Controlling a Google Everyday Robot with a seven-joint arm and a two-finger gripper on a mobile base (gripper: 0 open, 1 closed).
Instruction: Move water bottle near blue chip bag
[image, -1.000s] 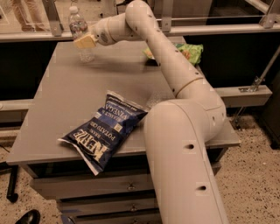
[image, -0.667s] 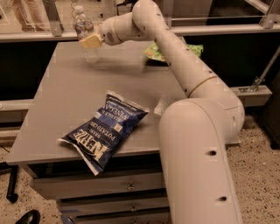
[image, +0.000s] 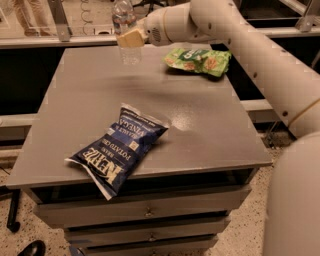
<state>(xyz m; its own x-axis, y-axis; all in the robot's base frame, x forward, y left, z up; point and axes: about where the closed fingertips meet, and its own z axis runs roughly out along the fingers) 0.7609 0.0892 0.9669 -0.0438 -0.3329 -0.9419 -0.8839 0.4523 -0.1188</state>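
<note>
The claw (image: 129, 39) pinches the water bottle (image: 123, 17) mid-body and upright at the tabletop's (image: 210, 130) eleven o'clock, a grip suited to carrying. The blue chip bag (image: 117, 150) lies well apart, at seven o'clock.

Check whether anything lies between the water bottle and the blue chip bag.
Nothing visible does. The gripper grips the water bottle at the far edge of the table; from there to the blue chip bag near the front edge, no object shows. The green snack bag lies off that path.
</note>
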